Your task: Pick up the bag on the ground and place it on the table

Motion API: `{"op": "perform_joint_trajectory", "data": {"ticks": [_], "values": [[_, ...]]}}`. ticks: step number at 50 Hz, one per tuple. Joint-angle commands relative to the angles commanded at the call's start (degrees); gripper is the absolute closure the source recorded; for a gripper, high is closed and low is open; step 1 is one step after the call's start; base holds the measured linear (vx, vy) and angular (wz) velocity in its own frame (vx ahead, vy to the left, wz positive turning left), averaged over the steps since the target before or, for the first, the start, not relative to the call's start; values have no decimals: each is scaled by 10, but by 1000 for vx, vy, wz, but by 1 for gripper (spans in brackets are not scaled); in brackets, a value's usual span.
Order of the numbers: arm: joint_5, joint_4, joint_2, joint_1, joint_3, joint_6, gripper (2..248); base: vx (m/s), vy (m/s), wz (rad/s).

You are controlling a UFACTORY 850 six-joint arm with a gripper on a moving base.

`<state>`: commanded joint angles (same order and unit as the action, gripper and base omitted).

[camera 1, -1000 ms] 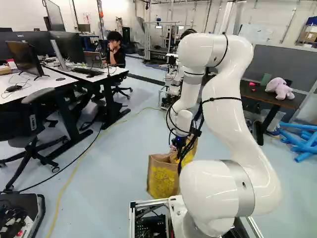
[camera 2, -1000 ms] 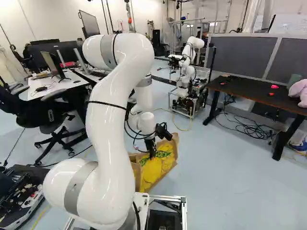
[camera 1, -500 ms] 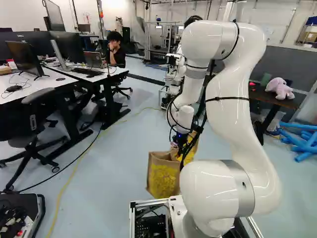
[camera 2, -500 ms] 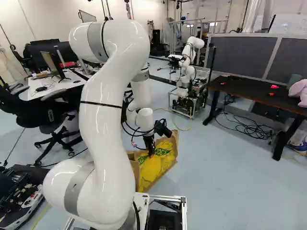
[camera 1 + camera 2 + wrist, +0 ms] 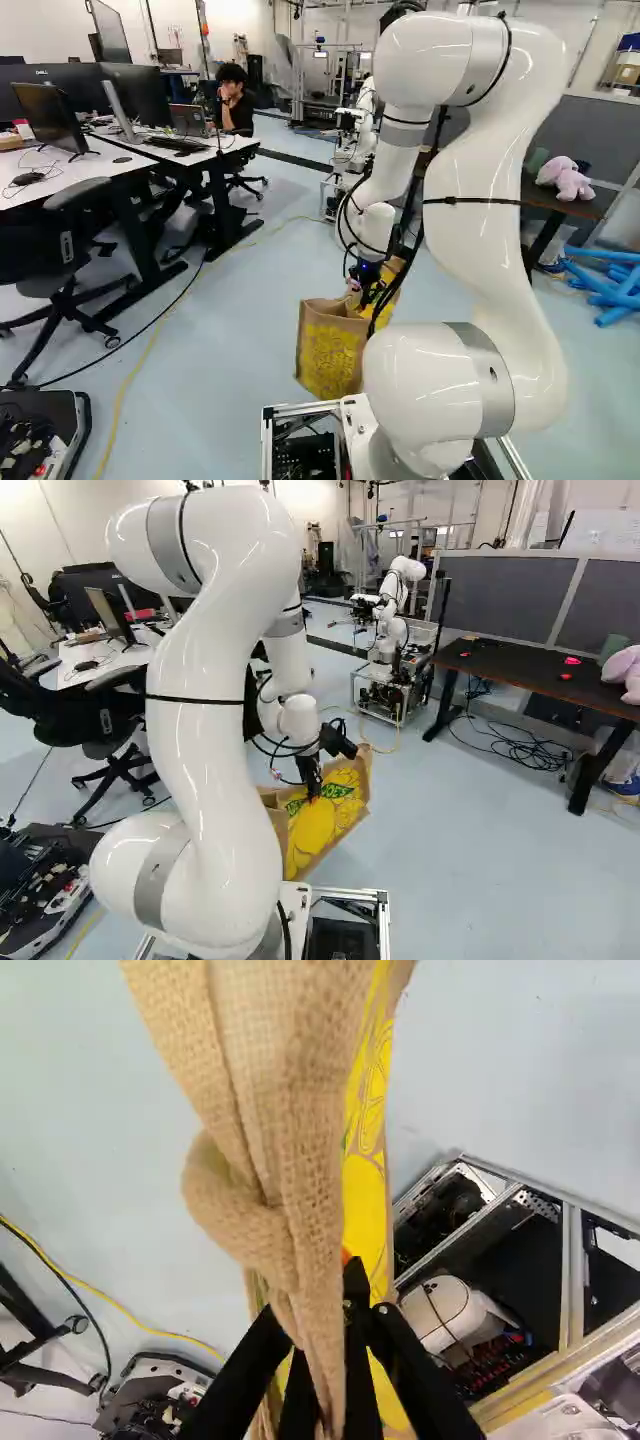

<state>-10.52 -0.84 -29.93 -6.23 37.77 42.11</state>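
Now the hand (image 5: pixel 314 794) is grasping the brown-and-yellow bag (image 5: pixel 338 823) near its upper edge, folded fabric running between the fingers. The bag is leaning below the hand, low over the floor (image 5: pixel 450 865); whether it is touching down, I cannot tell.

The long dark-brown desk (image 5: pixel 535 676) on black legs carries a pink plush toy (image 5: pixel 568 181) and small bright-red objects (image 5: pixel 572 661). On the smooth pale blue-grey floor (image 5: pixel 450 850) lie tangled thin black cables (image 5: pixel 520 746), a long yellow cable (image 5: pixel 150 345) and blue foam tubes (image 5: pixel 612 290).
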Motion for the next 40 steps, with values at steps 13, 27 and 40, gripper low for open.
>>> {"op": "perform_joint_trajectory", "data": {"ticks": [13, 27, 40], "values": [[-16, 0, 35, 2, -10, 0, 229, 0, 0, 0], [-18, 0, 71, 2, -18, 0, 229, 0, 0, 0], [-27, 0, 99, 0, -18, 0, 229, 0, 0, 0]]}}
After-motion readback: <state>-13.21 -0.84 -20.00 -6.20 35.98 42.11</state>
